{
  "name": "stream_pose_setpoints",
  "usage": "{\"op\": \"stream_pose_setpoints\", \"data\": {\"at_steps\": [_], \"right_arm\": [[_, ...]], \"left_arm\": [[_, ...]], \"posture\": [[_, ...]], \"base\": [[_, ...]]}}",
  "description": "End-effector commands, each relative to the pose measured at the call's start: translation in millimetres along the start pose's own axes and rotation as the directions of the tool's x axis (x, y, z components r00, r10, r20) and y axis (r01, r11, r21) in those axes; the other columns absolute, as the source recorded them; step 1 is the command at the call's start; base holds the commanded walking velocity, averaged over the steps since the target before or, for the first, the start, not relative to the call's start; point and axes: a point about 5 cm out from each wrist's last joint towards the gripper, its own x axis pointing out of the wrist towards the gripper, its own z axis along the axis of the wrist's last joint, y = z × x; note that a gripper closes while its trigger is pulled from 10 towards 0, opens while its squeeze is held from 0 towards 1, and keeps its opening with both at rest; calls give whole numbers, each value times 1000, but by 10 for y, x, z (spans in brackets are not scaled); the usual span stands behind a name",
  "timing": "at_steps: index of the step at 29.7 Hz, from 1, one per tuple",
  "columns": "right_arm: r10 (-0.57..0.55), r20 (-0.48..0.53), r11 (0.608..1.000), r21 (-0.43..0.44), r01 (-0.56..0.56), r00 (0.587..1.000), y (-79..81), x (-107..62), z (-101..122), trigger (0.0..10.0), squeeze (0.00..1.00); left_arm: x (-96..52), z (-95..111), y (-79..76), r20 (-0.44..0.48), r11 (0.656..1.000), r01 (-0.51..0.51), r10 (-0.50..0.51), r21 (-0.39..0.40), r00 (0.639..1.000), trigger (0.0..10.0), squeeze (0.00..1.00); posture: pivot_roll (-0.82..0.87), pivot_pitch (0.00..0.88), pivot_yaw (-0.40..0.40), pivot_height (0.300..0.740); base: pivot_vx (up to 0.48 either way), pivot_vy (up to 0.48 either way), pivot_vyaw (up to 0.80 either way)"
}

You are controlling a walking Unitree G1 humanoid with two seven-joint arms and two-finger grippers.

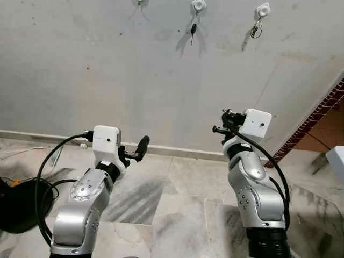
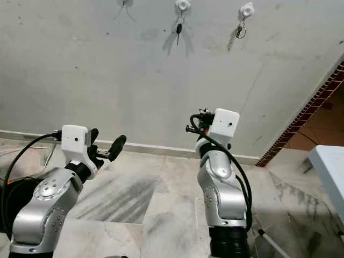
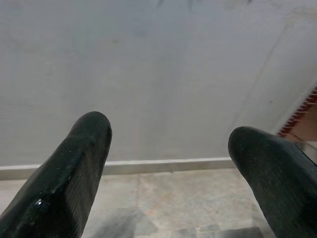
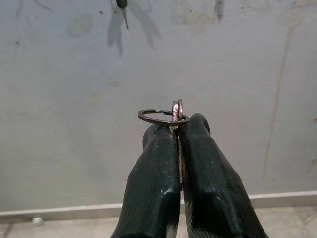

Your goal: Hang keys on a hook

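From the head views, three white wall hooks sit in a row high on a stained, off-white plaster wall. The left hook (image 1: 140, 2) is bare, the middle hook (image 1: 198, 5) carries a dark-headed key (image 1: 193, 32), and the right hook (image 1: 263, 9) carries a small bunch on a ring (image 1: 256, 30). Two silver arms rise below them over a floor (image 1: 161, 209) of veined marble tiles. The left claw (image 1: 134, 152) is released, its two black fingers standing apart and holding nothing. The right claw (image 1: 219, 129) points toward the wall, well below the hooks. A white table edge (image 2: 329, 172) shows at the far right, and a strip of red brick tiling (image 1: 317, 118) runs along the wall's slanted edge.

In the left wrist view, two rounded, ribbed black fingertips (image 3: 81, 163) stand wide apart, with only wall and floor between them.

In the right wrist view, the right claw (image 4: 179, 130) is clenched on a flat metal key (image 4: 177, 108), whose top edge pokes above the fingertips. A thin round keyring (image 4: 161, 118) threaded through it lies level across the tips, in front of the wall.
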Motion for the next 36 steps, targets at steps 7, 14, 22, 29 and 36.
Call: {"op": "stream_pose_setpoints", "data": {"at_steps": [7, 14, 22, 29, 36], "right_arm": [[28, -8, 1000, 6, -28, 1000, 74, 4, -22, 10000, 0], [26, -9, 1000, 3, -26, 1000, 64, 5, -21, 10000, 0], [22, -6, 1000, 1, -22, 1000, 51, 24, -16, 10000, 0], [23, -4, 1000, 3, -23, 1000, 60, 39, -14, 10000, 0], [26, -1, 1000, 4, -26, 1000, 58, 49, -8, 10000, 0]], "left_arm": [[-28, 21, 26, 5, 1000, -5, 4, 4, 1000, 10000, 0], [-34, 12, 19, 3, 1000, -2, 2, 6, 1000, 10000, 0], [-29, 10, 16, 4, 1000, -1, 0, 5, 1000, 10000, 0], [-17, 18, 29, 16, 1000, -11, 11, 11, 1000, 10000, 0], [-11, 40, 23, 31, 1000, -4, 4, -3, 1000, 10000, 0]], "posture": [[190, 61, -79, 740], [188, 62, -81, 740], [190, 61, -84, 740], [193, 57, -89, 740], [196, 53, -92, 740]], "base": [[319, 279, 0], [328, 328, 0], [320, 357, 0], [177, 202, 0], [0, 0, 0]]}}
